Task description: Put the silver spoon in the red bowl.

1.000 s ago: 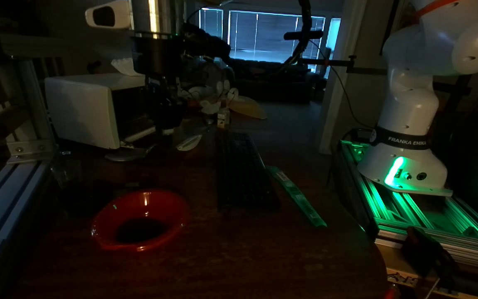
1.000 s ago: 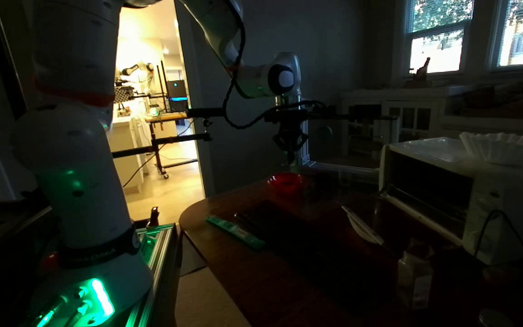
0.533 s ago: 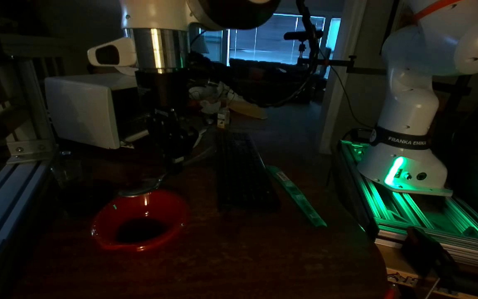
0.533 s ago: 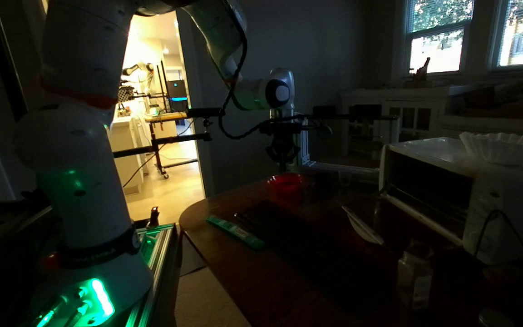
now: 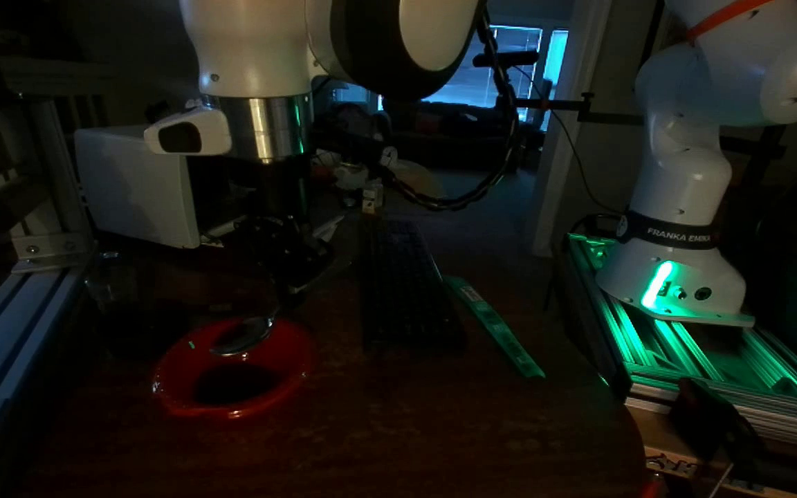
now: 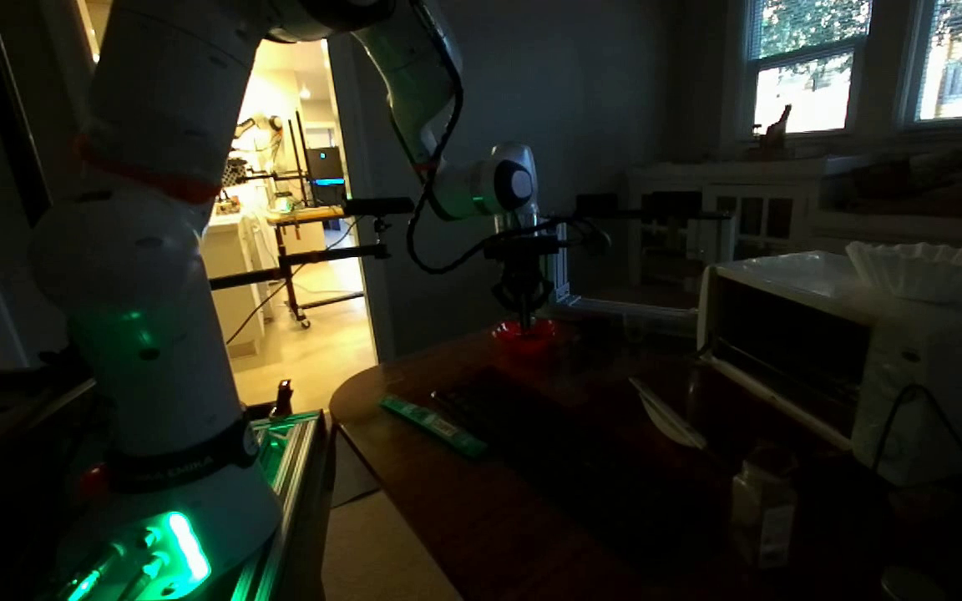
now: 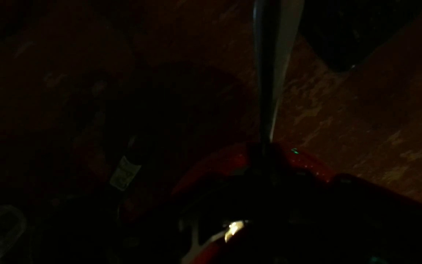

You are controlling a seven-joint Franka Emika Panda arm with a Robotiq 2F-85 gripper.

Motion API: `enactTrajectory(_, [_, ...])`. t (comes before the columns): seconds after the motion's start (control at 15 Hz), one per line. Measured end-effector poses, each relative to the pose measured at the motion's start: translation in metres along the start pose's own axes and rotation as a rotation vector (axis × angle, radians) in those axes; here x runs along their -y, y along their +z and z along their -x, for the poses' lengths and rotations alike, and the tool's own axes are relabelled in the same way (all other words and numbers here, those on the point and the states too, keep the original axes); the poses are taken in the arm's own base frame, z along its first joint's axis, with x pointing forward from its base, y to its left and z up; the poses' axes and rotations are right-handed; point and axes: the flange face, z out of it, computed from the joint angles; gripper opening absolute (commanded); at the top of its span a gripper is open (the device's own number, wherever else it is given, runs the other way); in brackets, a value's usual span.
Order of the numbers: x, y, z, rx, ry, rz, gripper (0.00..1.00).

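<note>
In an exterior view's lower left, the black metal claw [image 5: 290, 290] grips the shiny silver spoon [image 5: 242, 337], whose head is over the round, glossy red bowl [image 5: 178, 377]; pick-up seems done, release remains.

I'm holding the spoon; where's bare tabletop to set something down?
In an exterior view, bare tabletop lies in front of the computer keyboard, between the red bowl and the green packet. It's crowded at the bowl: the pincer holds the silver spoon over it, with a clear cup nearby in deep shadow.
</note>
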Motion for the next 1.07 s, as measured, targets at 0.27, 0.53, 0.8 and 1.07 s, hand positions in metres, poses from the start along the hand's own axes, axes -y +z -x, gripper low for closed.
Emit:
enactTrajectory(0.27, [-0.002,0.001,-0.011,0.005,-0.044,0.037,0.02])
enactTrajectory(0.53, [0.0,0.006,-0.018,0.016,-0.082,0.059,0.02])
enactTrajectory(0.8, [0.002,0.015,-0.023,0.036,-0.123,0.072,0.02])
enactTrajectory(1.07, [-0.001,0.02,-0.025,0.062,-0.161,0.083,0.02])
